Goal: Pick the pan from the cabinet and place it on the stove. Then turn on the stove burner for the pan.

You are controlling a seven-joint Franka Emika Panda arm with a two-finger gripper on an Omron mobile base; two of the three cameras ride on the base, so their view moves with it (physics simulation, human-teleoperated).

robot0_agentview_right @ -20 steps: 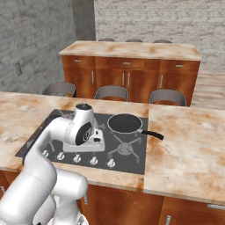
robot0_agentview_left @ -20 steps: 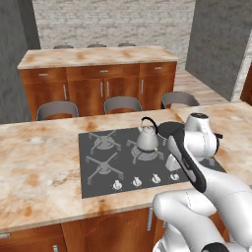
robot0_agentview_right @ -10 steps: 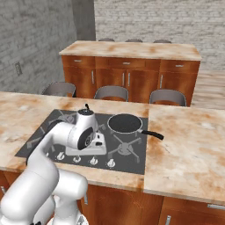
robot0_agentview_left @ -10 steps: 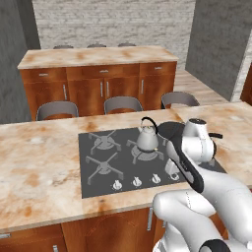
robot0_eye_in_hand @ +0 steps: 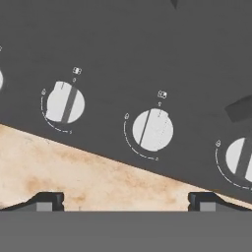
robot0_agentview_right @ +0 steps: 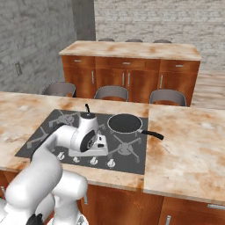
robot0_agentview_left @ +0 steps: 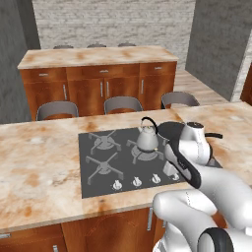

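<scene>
The pan (robot0_agentview_right: 124,124) sits on the back right grate of the stove (robot0_agentview_right: 44,132), its black handle pointing right. In the left base view the pan (robot0_agentview_left: 170,130) is partly hidden behind my arm. My gripper (robot0_agentview_right: 99,148) hangs low over the stove's front edge, left of the pan. In the hand view my gripper (robot0_eye_in_hand: 125,202) is open with nothing between its fingertips (robot0_eye_in_hand: 47,201). It looks straight down on the row of silver knobs, with one knob (robot0_eye_in_hand: 153,130) just ahead of it and another knob (robot0_eye_in_hand: 65,102) to the left. The cabinet is out of view.
A silver kettle (robot0_agentview_left: 147,138) stands on the middle back grate, next to the pan. The marble counter (robot0_agentview_left: 39,167) surrounds the stove. Behind it are three chairs (robot0_agentview_left: 122,103) and a second counter with wooden drawer units (robot0_agentview_left: 103,86).
My arm has dipped forward and down toward the knob row at the stove's front. Pan and kettle have not moved.
</scene>
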